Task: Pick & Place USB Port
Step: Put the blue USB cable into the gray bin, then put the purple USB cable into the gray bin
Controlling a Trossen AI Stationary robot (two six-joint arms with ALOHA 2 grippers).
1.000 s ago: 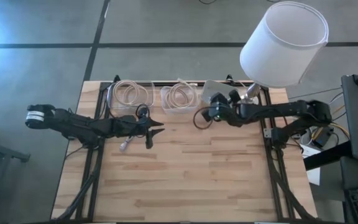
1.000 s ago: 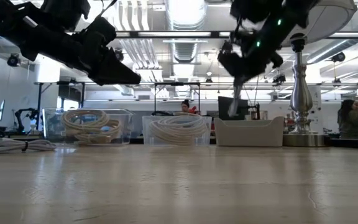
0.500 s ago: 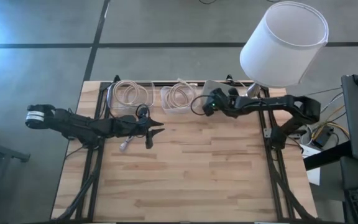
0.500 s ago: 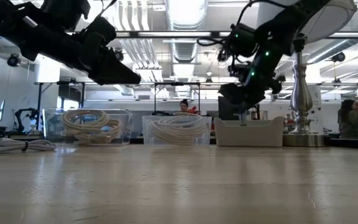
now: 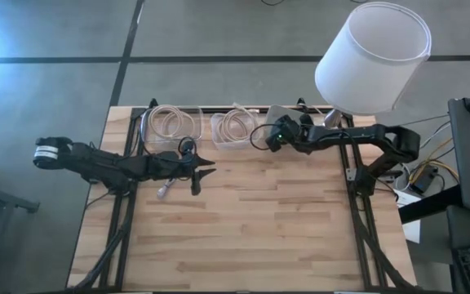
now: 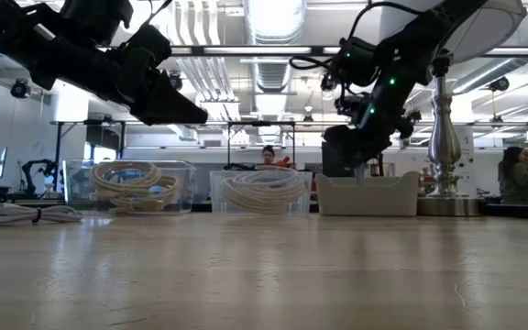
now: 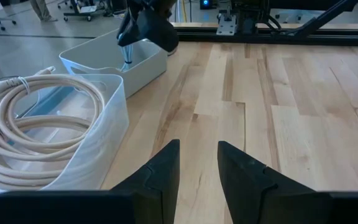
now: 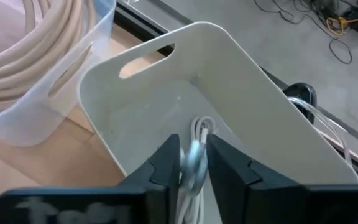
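My right gripper (image 8: 194,149) is opening around a white USB cable's silvery plug (image 8: 193,163) and hangs over the inside of the white bin (image 8: 229,81) at the table's far edge (image 5: 277,114). The low view shows the plug (image 6: 361,171) reaching down past the bin's rim (image 6: 369,194). My left gripper (image 5: 206,167) hovers open above the table, near the clear bins, and holds nothing (image 7: 197,155). My right gripper is starting to release the USB cable's silvery plug end (image 8: 195,155) between its two fingers, coming from above and pointing down into the white bin. A short loop of white cord (image 8: 202,127) sticks out past the fingertips. Whether the cable touches the bin's floor, I cannot tell.
Two clear bins with coiled cream cables (image 5: 168,124) (image 5: 235,126) stand left of the white bin. A loose cable (image 5: 164,189) lies on the table under my left arm. A lamp with a white shade (image 5: 374,57) stands at the far right corner, its base (image 6: 447,203) beside the white bin.
My right gripper has moved toward the table's far edge and a little left, and has come down over the white bin, carrying the plug; in the last half second it has hardly moved.
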